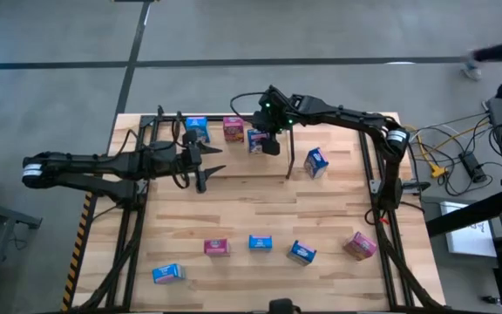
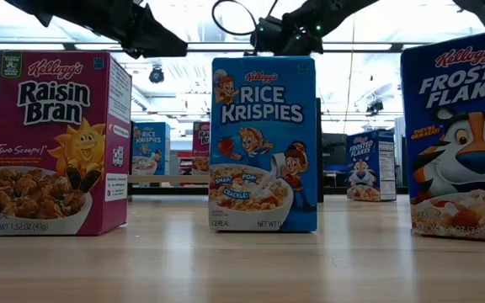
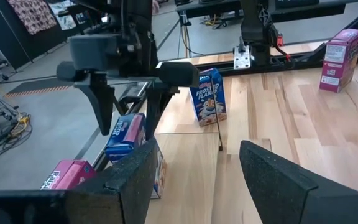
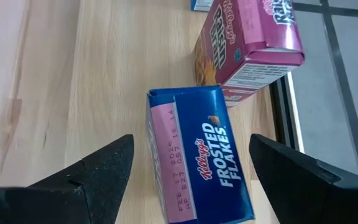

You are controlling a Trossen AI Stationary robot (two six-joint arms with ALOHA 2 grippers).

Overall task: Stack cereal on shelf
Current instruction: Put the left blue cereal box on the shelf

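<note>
My right gripper (image 1: pixel 267 141) is open at the far middle of the table, pointing down over a blue Frosted Flakes box (image 4: pixel 201 155). Its fingers stand on either side of the box without touching it. The box stands next to a pink Raisin Bran box (image 4: pixel 247 43) and another blue box (image 1: pixel 196 129) by the black rod shelf (image 1: pixel 159 120). My left gripper (image 1: pixel 203 167) is open and empty just left of them, facing the right gripper (image 3: pixel 126 93). A blue box (image 1: pixel 316 162) stands alone to the right.
Several boxes stand along the near side: pink (image 1: pixel 217 248), blue (image 1: pixel 260 242), blue (image 1: pixel 301 252), pink (image 1: pixel 361 245) and blue (image 1: pixel 169 274). Black support frames run along both table sides (image 1: pixel 377 174). Bare wood lies in the middle (image 1: pixel 260 205).
</note>
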